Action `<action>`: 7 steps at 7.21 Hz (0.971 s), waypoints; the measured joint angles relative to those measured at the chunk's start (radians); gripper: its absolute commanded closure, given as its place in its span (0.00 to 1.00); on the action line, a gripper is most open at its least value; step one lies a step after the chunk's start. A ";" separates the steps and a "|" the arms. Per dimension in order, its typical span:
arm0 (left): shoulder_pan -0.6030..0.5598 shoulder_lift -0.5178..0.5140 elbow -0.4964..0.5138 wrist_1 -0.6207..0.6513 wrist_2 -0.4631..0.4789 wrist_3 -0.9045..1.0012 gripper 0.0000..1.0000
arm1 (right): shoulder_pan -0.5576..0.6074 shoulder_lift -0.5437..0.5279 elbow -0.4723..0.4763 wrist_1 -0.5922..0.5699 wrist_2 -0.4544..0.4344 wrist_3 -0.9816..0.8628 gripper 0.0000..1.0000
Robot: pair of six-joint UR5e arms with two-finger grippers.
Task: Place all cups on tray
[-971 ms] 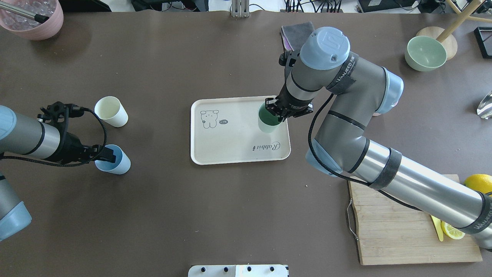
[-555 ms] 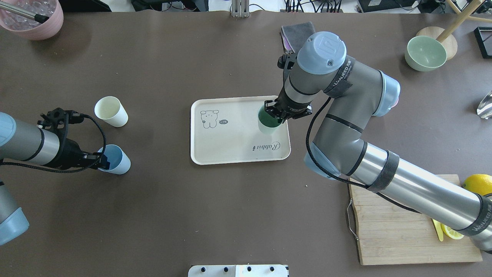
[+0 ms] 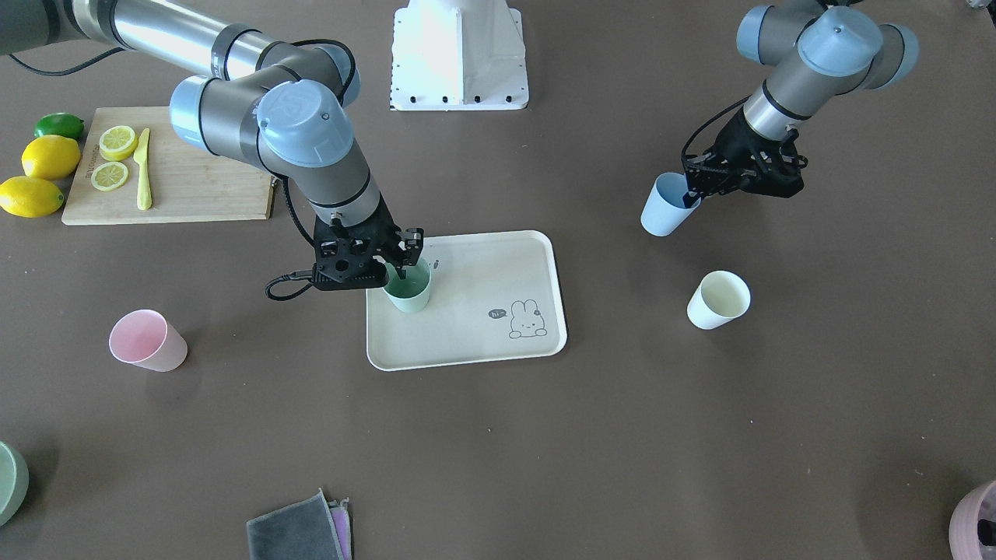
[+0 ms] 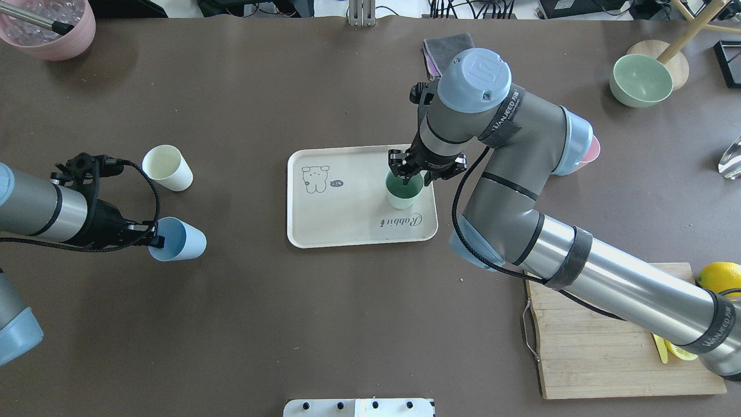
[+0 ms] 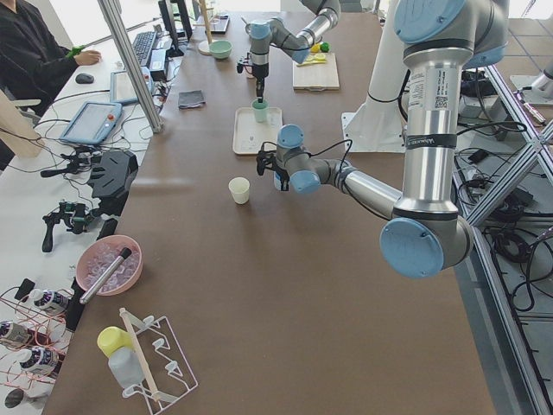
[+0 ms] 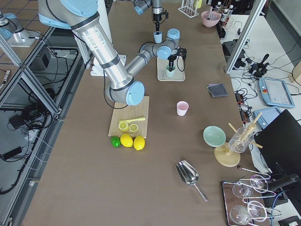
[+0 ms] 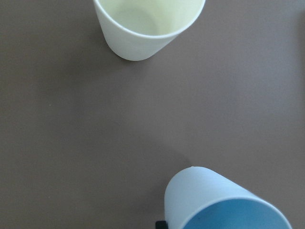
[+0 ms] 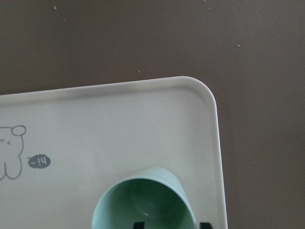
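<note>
Straddling the rim of the green cup (image 4: 403, 194), the right gripper (image 4: 414, 176) is keeping its jaws parted, one finger inside the wall and one outside, gripping nothing. The cup is standing upright at the right-hand end of the tray (image 4: 347, 226). The left gripper (image 4: 153, 238) is pinching the rim of the blue cup (image 4: 182, 240), closed on its wall, and the cup is leaning. The cream cup (image 4: 168, 167) is standing near it, and the pink cup (image 3: 146, 340) is waiting well apart from the tray.

Everything is resting on a matte dark-brown table (image 4: 289, 324), with a wooden cutting board (image 4: 602, 359), a green bowl (image 4: 641, 80) and a folded grey cloth (image 4: 446, 46) lying around its edges. A seated operator (image 5: 30, 43) is working at a cluttered bench alongside.

Half a second earlier the green cup was hanging tilted in the right gripper and the blue cup was standing level.

The cups are showing as smooth, tapered, pastel tumblers. The tray is showing flat, beige and round-cornered, with a raised rim and a rabbit drawing.
</note>
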 measured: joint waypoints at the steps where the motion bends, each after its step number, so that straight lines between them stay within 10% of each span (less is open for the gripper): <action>1: -0.027 -0.075 -0.004 0.083 -0.028 -0.006 1.00 | 0.013 0.005 0.005 -0.002 0.011 -0.002 0.00; 4: -0.061 -0.412 0.036 0.449 -0.043 -0.015 1.00 | 0.101 -0.002 0.018 -0.014 0.082 -0.009 0.00; 7: -0.002 -0.596 0.166 0.517 0.048 -0.069 1.00 | 0.197 -0.064 0.040 -0.055 0.107 -0.117 0.00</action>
